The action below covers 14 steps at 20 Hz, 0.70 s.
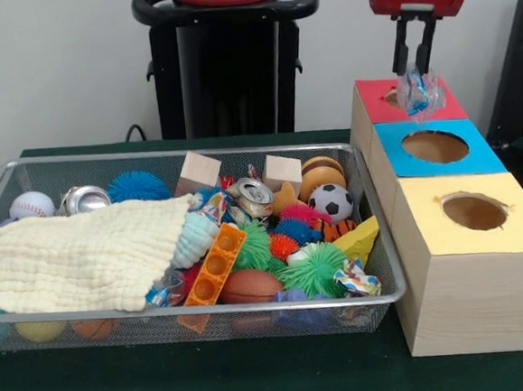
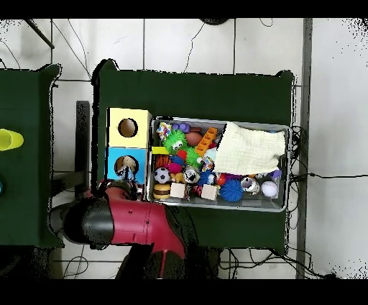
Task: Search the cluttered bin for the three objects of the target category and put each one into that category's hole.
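A pale yellow woven cloth [image 1: 85, 255] drapes over the left half of the silver wire-mesh bin [image 1: 378, 241], toys crowding the right up to its rim. Just right of it stands the wooden box row with yellow [image 1: 474, 210], blue [image 1: 434, 146] and red [image 1: 397, 98] holes. Above the blue hole, in open air, the black gripper [image 1: 415, 67] pinches a clear crinkly candy wrapper [image 1: 418, 92]

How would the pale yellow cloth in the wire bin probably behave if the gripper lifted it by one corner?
The cloth drapes and sags over whatever lies beneath it, so it would likely hang floppy rather than hold its shape. Its thin woven look suggests it is light. It covers much of one end of the bin, so lifting it would probably uncover hidden toys.
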Each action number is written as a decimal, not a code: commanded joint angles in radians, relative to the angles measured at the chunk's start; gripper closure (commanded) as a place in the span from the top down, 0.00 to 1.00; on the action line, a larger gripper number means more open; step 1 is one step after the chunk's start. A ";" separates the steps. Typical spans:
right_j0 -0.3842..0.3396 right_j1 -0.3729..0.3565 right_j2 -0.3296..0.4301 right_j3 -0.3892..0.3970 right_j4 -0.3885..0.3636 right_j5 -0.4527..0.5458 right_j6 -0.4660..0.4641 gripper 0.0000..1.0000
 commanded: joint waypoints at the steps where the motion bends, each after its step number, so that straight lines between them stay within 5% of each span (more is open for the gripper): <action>1: -0.012 0.076 0.033 -0.071 0.044 -0.014 0.222 0.00; 14: -0.022 0.147 0.079 -0.047 0.070 -0.137 0.222 0.00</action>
